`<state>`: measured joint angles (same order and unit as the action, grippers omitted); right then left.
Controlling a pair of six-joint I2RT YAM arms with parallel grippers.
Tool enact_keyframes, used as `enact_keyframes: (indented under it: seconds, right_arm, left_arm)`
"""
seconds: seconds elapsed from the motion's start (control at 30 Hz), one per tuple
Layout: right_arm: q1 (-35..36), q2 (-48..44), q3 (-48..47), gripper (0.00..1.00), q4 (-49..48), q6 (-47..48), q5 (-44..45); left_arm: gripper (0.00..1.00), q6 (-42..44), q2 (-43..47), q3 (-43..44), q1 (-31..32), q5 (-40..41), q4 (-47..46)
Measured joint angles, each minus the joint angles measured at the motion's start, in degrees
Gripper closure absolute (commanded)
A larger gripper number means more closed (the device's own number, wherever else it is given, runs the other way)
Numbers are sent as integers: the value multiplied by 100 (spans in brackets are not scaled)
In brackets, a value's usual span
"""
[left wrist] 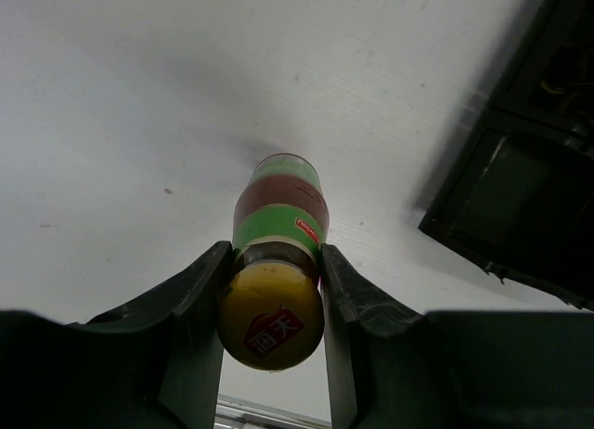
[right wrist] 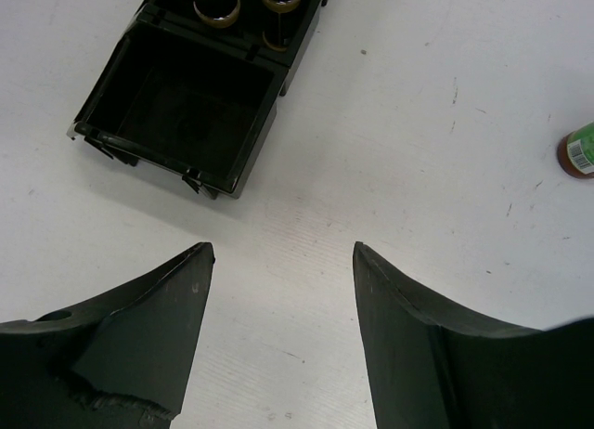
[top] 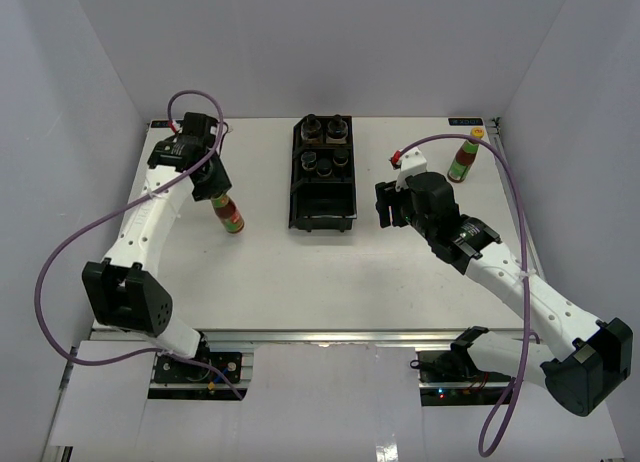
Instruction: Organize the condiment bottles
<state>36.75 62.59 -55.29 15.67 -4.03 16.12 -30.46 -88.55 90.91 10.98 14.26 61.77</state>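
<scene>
over on the left side of the white surface (top: 270, 282), the left claw (top: 212, 189) is clamped on a sauce bottle (top: 231, 215). from the left wrist you can see it plainly: the left claw (left wrist: 276, 254) has both fingers pressed against the neck of the sauce bottle (left wrist: 278, 206), just under the yellow cap with its red mark, and the green label and red-brown body point away toward the surface. from above the bottle leans, cap up under the claw and base toward the near right; whether the base touches the surface, i cannot tell.

moving to the middle, the long black tray (top: 322, 225) lies lengthways, far to near. five black-capped jars (top: 312, 130) sit in it, two in the far compartment and three in the middle one. the right wrist view catches the near end of the tray (right wrist: 153, 160).

further right, the right claw (top: 384, 208) hangs just beside the tray's right edge. its jaws stand apart with only bare surface showing between them, so the right claw (right wrist: 283, 248) grips nothing.

far right, near the back corner, the second sauce bottle (top: 463, 160) stands upright on the surface, well apart from the tray. only an edge of that second sauce bottle (right wrist: 577, 150) peeks into the right wrist view.
</scene>
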Motion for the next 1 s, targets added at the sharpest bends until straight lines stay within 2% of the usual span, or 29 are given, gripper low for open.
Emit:
enact_keyframes:
  seconds: [0.3, 0.4, 0.6, 1.0]
  right_arm:
    - [-4, 12, 0, 32, -3, 0, 88]
    - [-17, 13, 0, 32, -4, -2, 153]
    - [-31, 13, 0, 32, -10, -2, 241]
    - [-33, 13, 0, 32, -18, -2, 436]
  left_arm:
    - [100, 237, -1466, 2864, 1266, 453, 390]
    - [100, 319, -1912, 3395, 1634, 503, 348]
    - [100, 511, -2232, 3329, 2043, 467, 175]
    - [100, 686, -2275, 2631, 2228, 425, -400]
